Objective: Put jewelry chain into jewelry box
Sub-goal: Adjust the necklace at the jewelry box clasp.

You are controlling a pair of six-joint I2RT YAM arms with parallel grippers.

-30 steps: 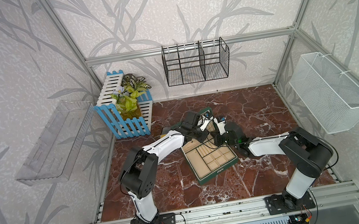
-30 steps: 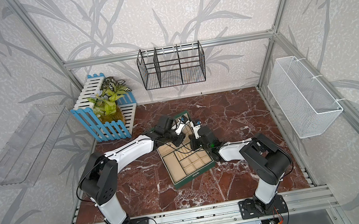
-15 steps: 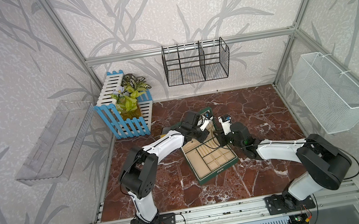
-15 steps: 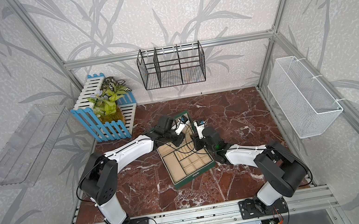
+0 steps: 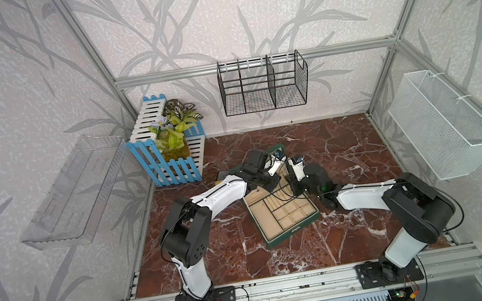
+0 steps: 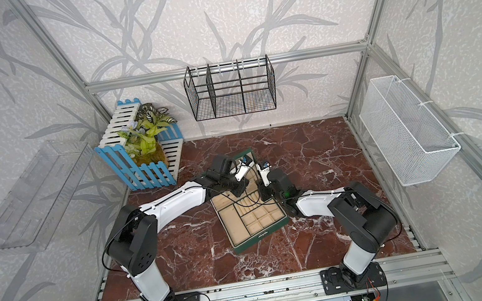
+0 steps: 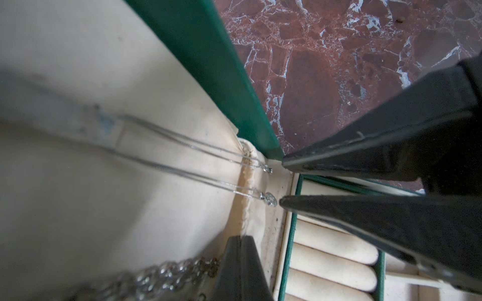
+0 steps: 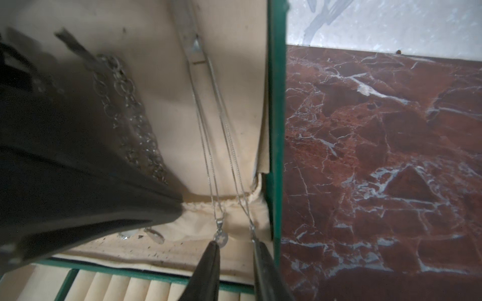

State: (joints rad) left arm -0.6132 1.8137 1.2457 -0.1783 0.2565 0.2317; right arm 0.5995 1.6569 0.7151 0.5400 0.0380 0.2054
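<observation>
The dark green jewelry box (image 5: 292, 231) (image 6: 260, 236) lies open on the marble, its cream-lined lid (image 7: 206, 65) upright. A chunky silver jewelry chain (image 8: 125, 104) (image 7: 161, 276) hangs inside the lid down to the gathered pocket edge. My left gripper (image 7: 240, 239) (image 5: 270, 179) is shut, its tip at that pocket edge with the chain against its side. Whether it pinches the chain does not show. Two fine strands (image 8: 216, 156) with small pendants (image 7: 268, 199) hang beside it. My right gripper (image 8: 236, 245) (image 5: 295, 182) stands open just below those pendants, one finger at each, nothing pinched.
Ring rolls (image 7: 333, 255) and small compartments (image 5: 292, 215) fill the box base. A blue and white picket planter (image 5: 168, 156) stands at the back left. A black wire basket (image 5: 262, 89), a white mesh basket (image 5: 445, 125) and a clear shelf (image 5: 72, 191) hang on the walls.
My right gripper's jaws have parted from shut. The right arm's elbow swung outward and came back. The left arm has stayed where it was.
</observation>
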